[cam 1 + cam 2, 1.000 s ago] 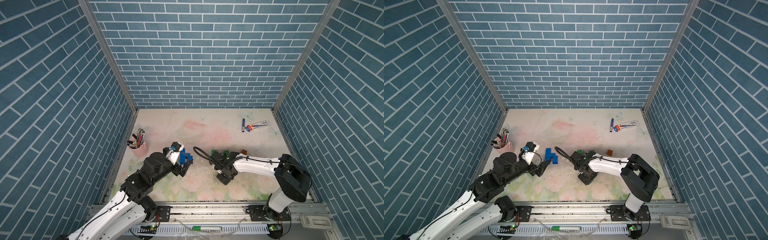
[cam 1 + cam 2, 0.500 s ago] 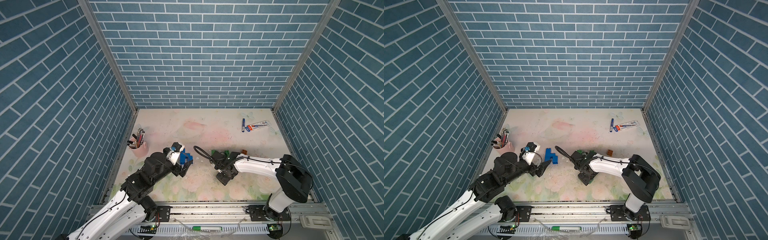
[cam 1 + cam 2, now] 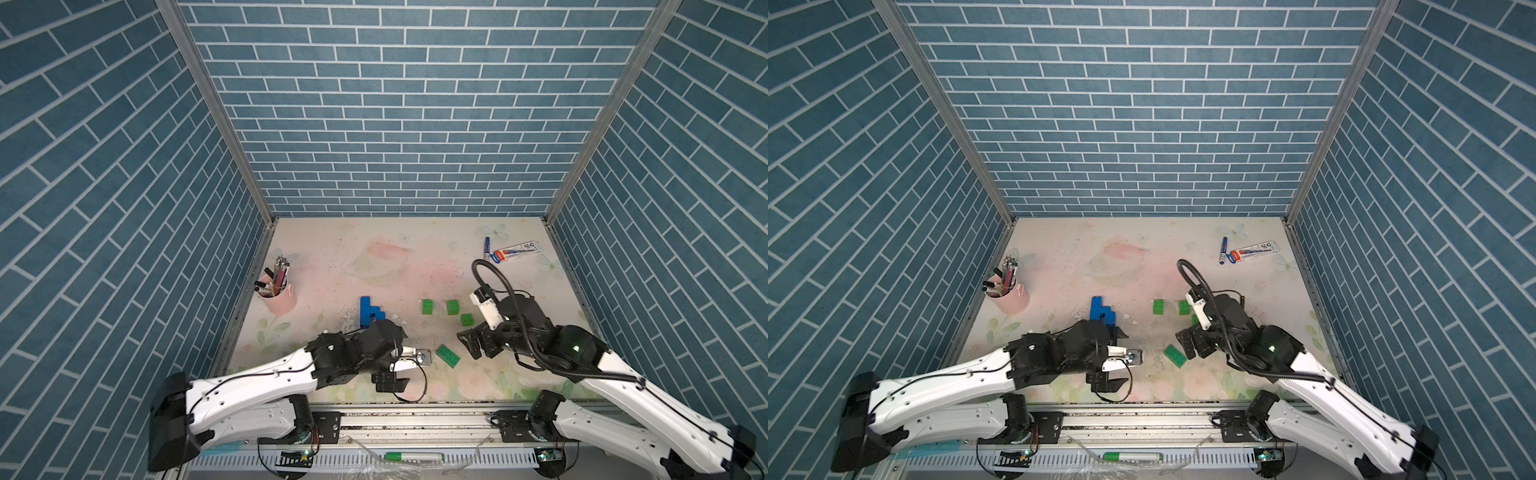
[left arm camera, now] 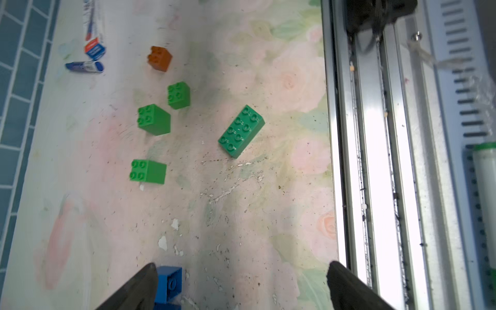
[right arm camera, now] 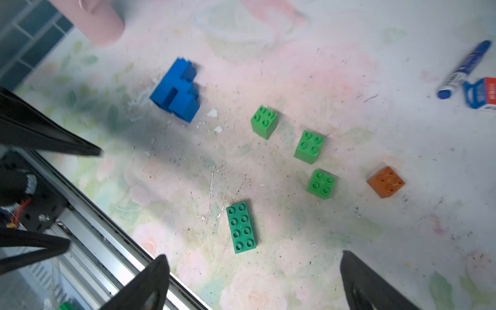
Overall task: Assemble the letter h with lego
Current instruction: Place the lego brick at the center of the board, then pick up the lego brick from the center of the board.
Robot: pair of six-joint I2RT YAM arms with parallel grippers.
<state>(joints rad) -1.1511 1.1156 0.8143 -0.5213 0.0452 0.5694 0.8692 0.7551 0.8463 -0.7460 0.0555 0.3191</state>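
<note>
Left end effector (image 4: 241, 265) and right end effector (image 5: 255, 255) gape wide, empty; the blue lego h (image 3: 370, 313) sits on the desk (image 3: 374, 249) just beside a left finger (risky), where a careless swing could topple it.

Bare counter (image 3: 399, 249) across the back and middle: ample room. Clear lane between blue stack (image 3: 370, 313) and green squares (image 3: 428, 306). Narrow gaps among the squares. Free all round: long green brick (image 3: 448, 356), between left claw (image 3: 404, 356) and right claw (image 3: 467, 347), touching neither. Blue stack's near side crowded by left claw. Left edge blocked by cup (image 3: 280, 297); far right corner by marker (image 3: 486, 248) and box (image 3: 515, 252).
</note>
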